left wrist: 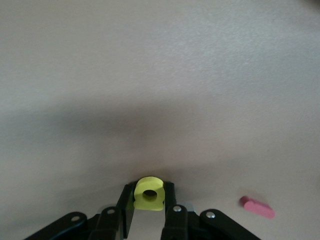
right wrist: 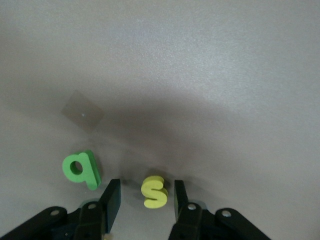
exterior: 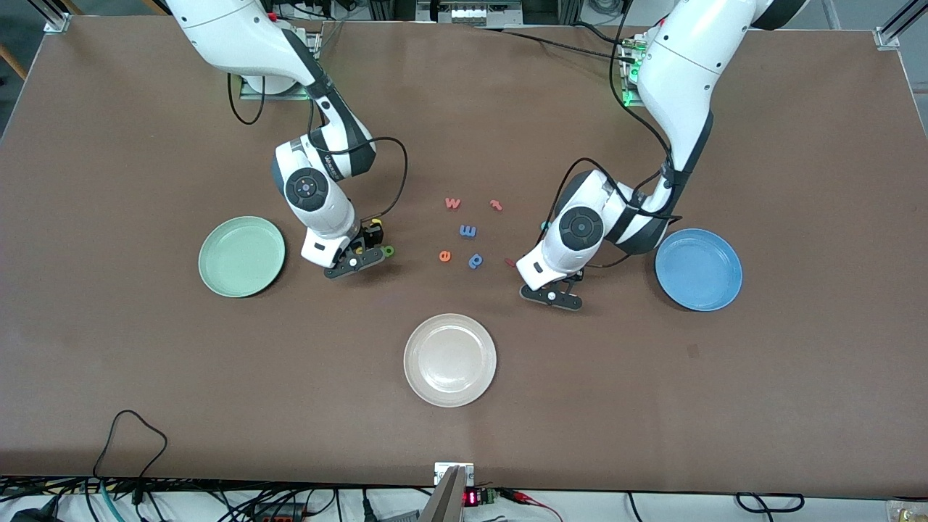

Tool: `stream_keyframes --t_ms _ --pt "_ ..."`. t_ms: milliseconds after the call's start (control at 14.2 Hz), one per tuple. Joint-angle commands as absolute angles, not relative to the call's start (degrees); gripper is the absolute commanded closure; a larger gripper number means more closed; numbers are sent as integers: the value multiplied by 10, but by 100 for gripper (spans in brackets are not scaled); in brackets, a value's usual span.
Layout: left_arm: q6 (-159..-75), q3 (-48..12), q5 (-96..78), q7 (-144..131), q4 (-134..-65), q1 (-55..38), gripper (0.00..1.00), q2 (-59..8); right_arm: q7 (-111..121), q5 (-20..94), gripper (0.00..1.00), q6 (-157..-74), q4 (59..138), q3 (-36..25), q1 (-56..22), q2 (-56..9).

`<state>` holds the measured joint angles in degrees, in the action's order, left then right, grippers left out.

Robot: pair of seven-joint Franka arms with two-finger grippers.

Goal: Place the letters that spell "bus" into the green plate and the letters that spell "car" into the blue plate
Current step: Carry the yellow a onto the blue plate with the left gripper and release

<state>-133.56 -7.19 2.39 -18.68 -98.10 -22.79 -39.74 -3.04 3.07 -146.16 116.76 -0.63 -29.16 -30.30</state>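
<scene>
L gripper [left wrist: 148, 210] clamped on yellow "a" [left wrist: 149, 193], near blue plate [exterior: 698, 269]. R gripper [right wrist: 145, 200] jaws apart, straddling yellow "s" [right wrist: 154, 191], near green plate [exterior: 241, 256]. Foam: light, squashy; pinch flat sides.

The front view looks steeply down from high across the tabletop [exterior: 145, 399], facing both robot bases and taking in most of it. Each wrist view sits close above its own tool, looking down past the fingers [left wrist: 170, 210] at nearby tabletop also within the front view.
</scene>
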Motion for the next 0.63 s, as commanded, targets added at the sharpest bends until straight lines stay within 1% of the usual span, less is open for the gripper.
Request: stream_keyframes --t_ms 0,141,211,422,492,562 --pt "-1231 -58 33 -185 -960 -205 97 -333 -25 23 49 -1472 1158 -10 -295 -314" --pt "-1133 -55 54 -176 -933 -162 96 -316 -23 22 49 -1474 1158 -10 -294 -317" --pt "-1090 -57 107 -128 -926 -123 94 -311 -20 22 50 -1473 1159 -11 -294 -317" --pt "-1085 -57 128 -59 -938 -46 92 -318 -4 22 50 -1470 1165 -11 -292 -317" --pt "-1092 -57 128 -48 -947 -34 92 -325 -4 22 50 -1470 1165 -11 -292 -316" --pt "-1109 -57 128 -47 -963 -19 90 -330 -4 22 50 -1470 1165 -11 -292 -316"
